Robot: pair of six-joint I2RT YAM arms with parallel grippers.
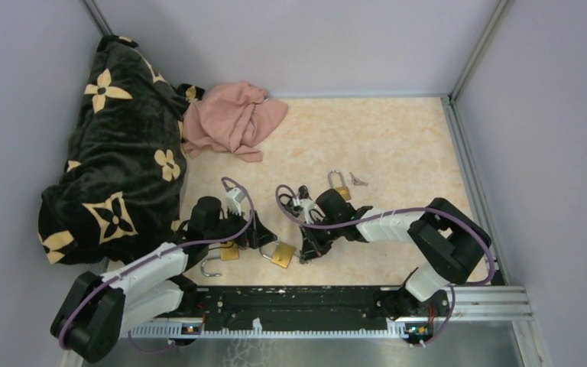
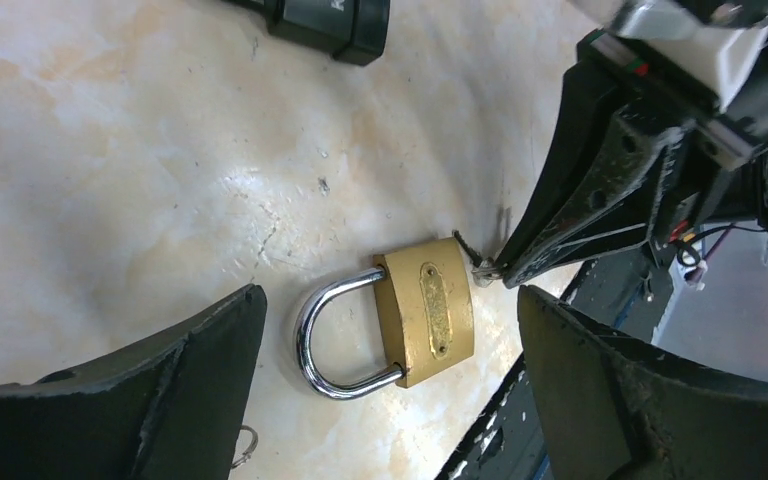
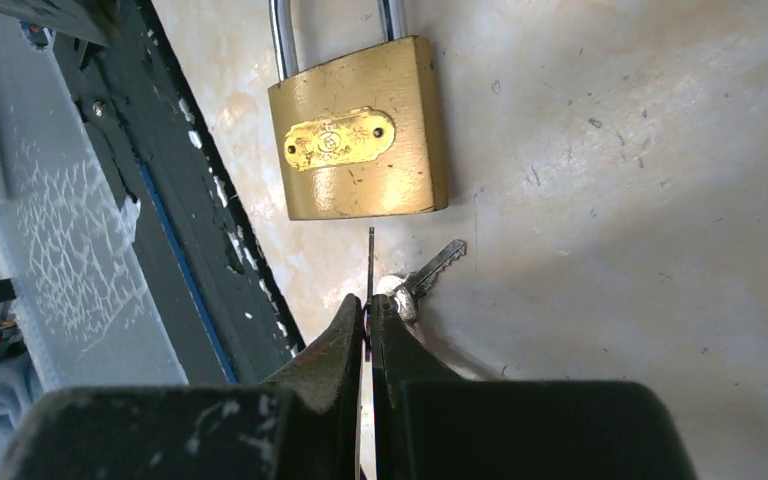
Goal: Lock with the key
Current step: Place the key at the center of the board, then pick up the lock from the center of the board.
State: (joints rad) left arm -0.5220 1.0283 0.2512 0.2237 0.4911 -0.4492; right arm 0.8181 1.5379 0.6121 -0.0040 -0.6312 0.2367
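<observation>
A brass padlock (image 1: 281,254) lies flat near the table's front edge, its shackle seated in the body. It shows in the left wrist view (image 2: 425,310) and the right wrist view (image 3: 360,130). My left gripper (image 2: 390,300) is open and empty, its jaws spread either side of the padlock, above it; in the top view (image 1: 264,237) it sits just left of the lock. My right gripper (image 3: 370,305) is shut on a key (image 3: 371,258), seen edge-on, its tip just short of the padlock's bottom face. A second key (image 3: 432,270) hangs beside it on the ring. The right gripper also shows in the top view (image 1: 306,251).
A second brass padlock (image 1: 229,251) with an open shackle lies by the left arm. A third padlock (image 1: 339,187) with loose keys (image 1: 358,180) lies further back. A black flowered blanket (image 1: 115,145) and a pink cloth (image 1: 233,118) fill the back left. The black base rail (image 1: 313,302) runs along the front.
</observation>
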